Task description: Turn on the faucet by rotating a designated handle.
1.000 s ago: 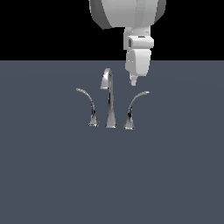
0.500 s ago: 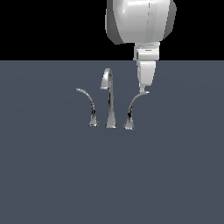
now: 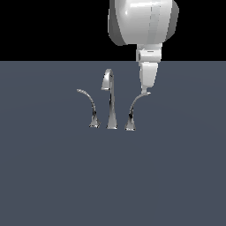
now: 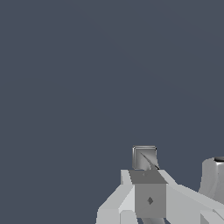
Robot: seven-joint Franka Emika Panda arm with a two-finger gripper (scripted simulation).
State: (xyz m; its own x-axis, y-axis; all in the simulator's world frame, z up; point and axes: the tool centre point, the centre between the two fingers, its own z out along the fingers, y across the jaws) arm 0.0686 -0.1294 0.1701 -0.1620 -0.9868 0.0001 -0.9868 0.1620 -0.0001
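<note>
The chrome faucet stands on the grey floor, with a tall hooked spout [image 3: 110,101] in the middle. The handle [image 3: 131,115], the stouter horn with the flared base, is on the exterior view's right of the spout. A thinner curved lever [image 3: 91,108] is on the exterior view's left. My gripper [image 3: 145,90] hangs straight down with its fingers together, and its tip is at the handle's upper curved end, holding nothing. In the wrist view the gripper [image 4: 144,157] shows as one closed block, with a chrome faucet part [image 4: 214,179] beside it.
The flat grey floor [image 3: 53,176] spreads all around the faucet. The arm's large white body [image 3: 141,22] hangs above the handle, against the black background.
The arm has moved toward the exterior view's right and lowered. Its fingertip went from above the spout's side down to the handle's upper tip. The faucet parts have not visibly turned.
</note>
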